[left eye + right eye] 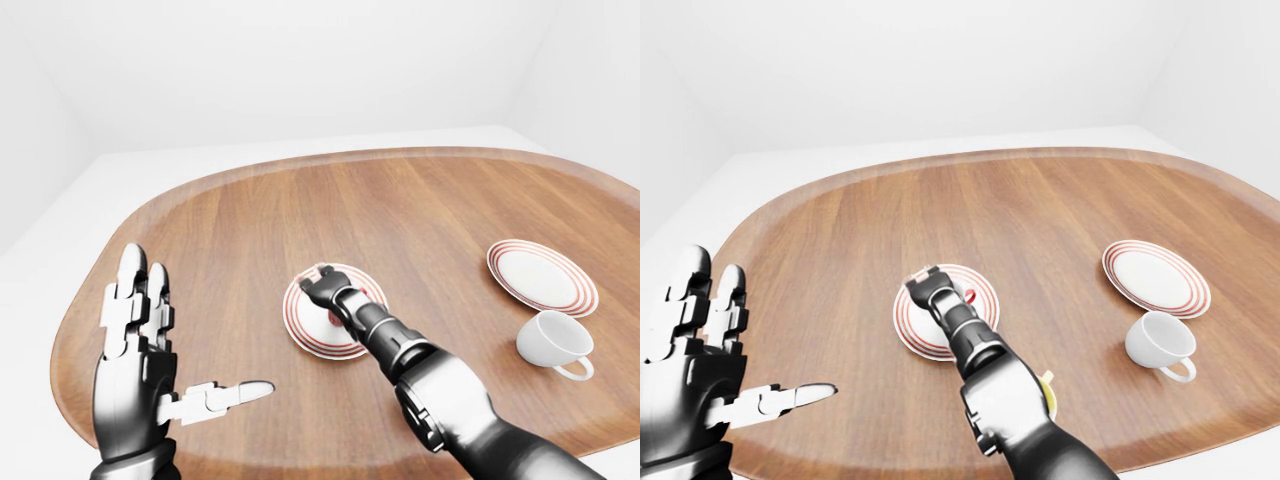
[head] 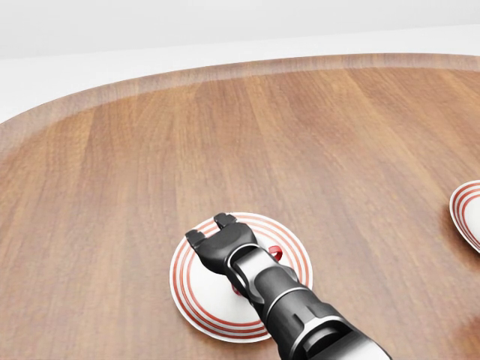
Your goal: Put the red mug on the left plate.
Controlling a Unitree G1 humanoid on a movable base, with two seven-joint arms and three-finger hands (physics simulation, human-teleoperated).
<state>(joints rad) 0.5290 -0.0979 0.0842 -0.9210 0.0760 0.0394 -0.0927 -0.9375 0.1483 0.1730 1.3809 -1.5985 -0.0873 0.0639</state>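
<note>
Spanning all three views: one oval wooden table [image 1: 300, 210], raised rim, white floor around it.

Right arm [image 1: 440, 390]: enters from the bottom of the eye views and reaches up to the left plate, its right hand [image 2: 217, 236] over the plate's centre. The hand hides its own fingers, so I cannot tell whether they are clenched or released.

Left hand [image 1: 140, 350]: raised at lower left of the left-eye view, palm flat, fingers [image 1: 135, 290] released and spread, thumb out to the right, grasping nothing.

Left plate [image 2: 296, 247]: white, red concentric rings, near the table's middle. Contents: red mug [image 2: 274, 252], seen only as small red patches beside and beneath the right hand; its posture cannot be made out.

Right plate [image 1: 545, 275]: same pattern, at the right of the table, nothing on it.

White mug [image 1: 553, 340]: on the table just below the right plate, tipped, mouth toward upper left, handle lower right.

Small yellow item [image 1: 1048, 393]: mostly hidden behind the right arm.

No readable writing or labels.
</note>
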